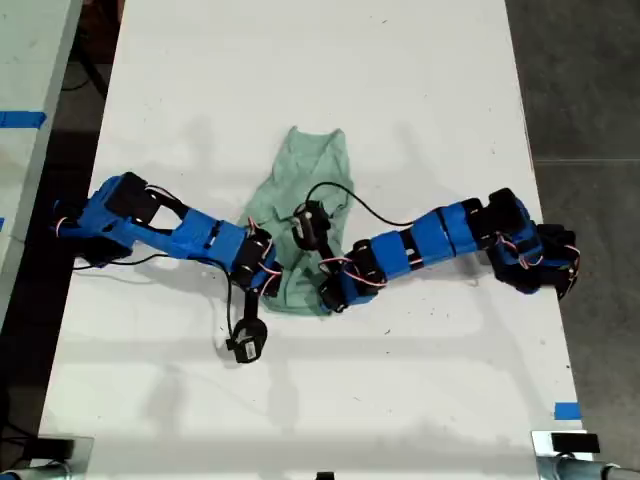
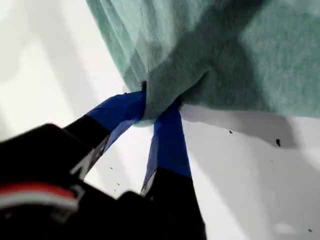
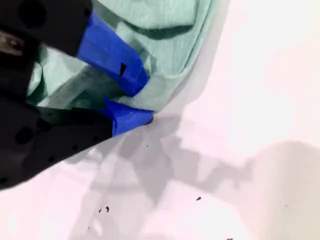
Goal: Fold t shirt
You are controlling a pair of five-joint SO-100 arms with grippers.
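Note:
The pale mint-green t shirt (image 1: 305,175) lies crumpled lengthwise in the middle of the white table. In the first wrist view, my first gripper (image 2: 157,102) is shut on the shirt's edge (image 2: 225,50), its blue-taped fingers (image 2: 120,112) pinching a fold just above the table. It belongs to the arm on the exterior view's left (image 1: 270,282). My second gripper (image 3: 145,101) is shut on a corner of the cloth (image 3: 165,30). It reaches in from the exterior view's right (image 1: 328,298), at the shirt's near end.
The white table (image 1: 300,80) has bare surface far and near of the shirt. A black cable (image 1: 375,212) loops over the cloth. Dark floor (image 1: 590,80) borders the table on the exterior view's right. A blue tape mark (image 1: 567,410) sits near that edge.

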